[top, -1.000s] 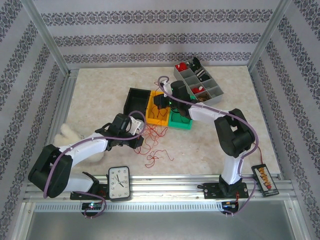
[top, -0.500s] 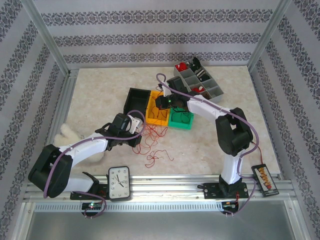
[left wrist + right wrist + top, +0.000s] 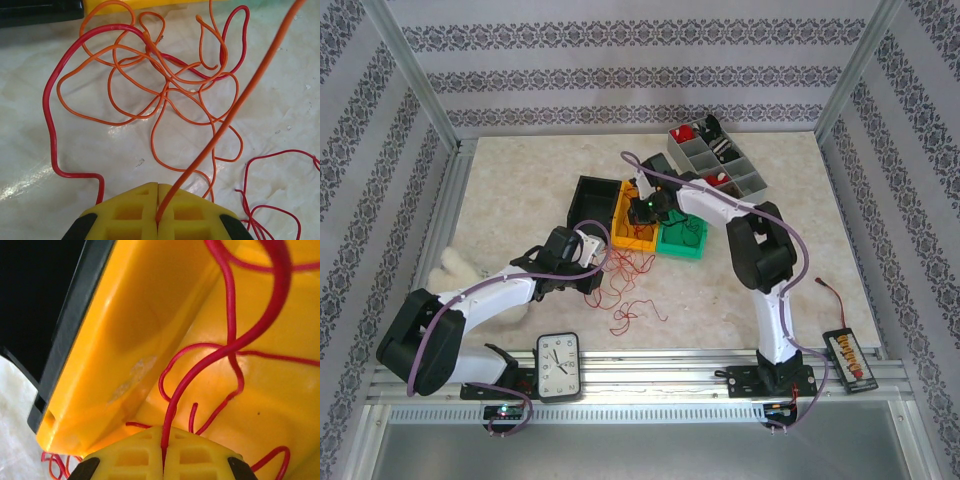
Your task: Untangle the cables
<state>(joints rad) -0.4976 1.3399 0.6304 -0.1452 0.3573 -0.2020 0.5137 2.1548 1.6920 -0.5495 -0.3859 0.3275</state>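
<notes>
Change since earlier frames: the right arm (image 3: 760, 255) is being found swung in toward the yellow bin (image 3: 623, 228), with its elbow nearer that bin than a second ago. The left arm (image 3: 490, 290) is being found where it was.

Right gripper (image 3: 163, 432): it is being held over the inside of the yellow bin. Its yellow fingers (image 3: 135, 455) are being pressed together on a red wire (image 3: 200, 365), which is being led up from the fingertips across the bin's floor.

Left gripper (image 3: 158, 187): it is being held low over the table (image 3: 520, 180), on the near-left side of the yellow bin and just clear of its near wall. Its fingers are being pressed together on an orange wire (image 3: 220, 127), which is being drawn taut and straight away toward the bin.

Cables (image 3: 164, 89): the clump is being left tangled on the table just in front of the yellow bin, with orange loops crossing one another many times. A thicker red strand (image 3: 50, 125) is being looped round the clump's left side. Thinner red strands (image 3: 272, 205) are being left on the table, farther from the bin. Further red strands are being kept inside the yellow bin.

Neighbouring items: a black bin (image 3: 582, 185) is being seen touching the yellow bin's left wall, and a green bin (image 3: 670, 248) is being seen against its right wall.
</notes>
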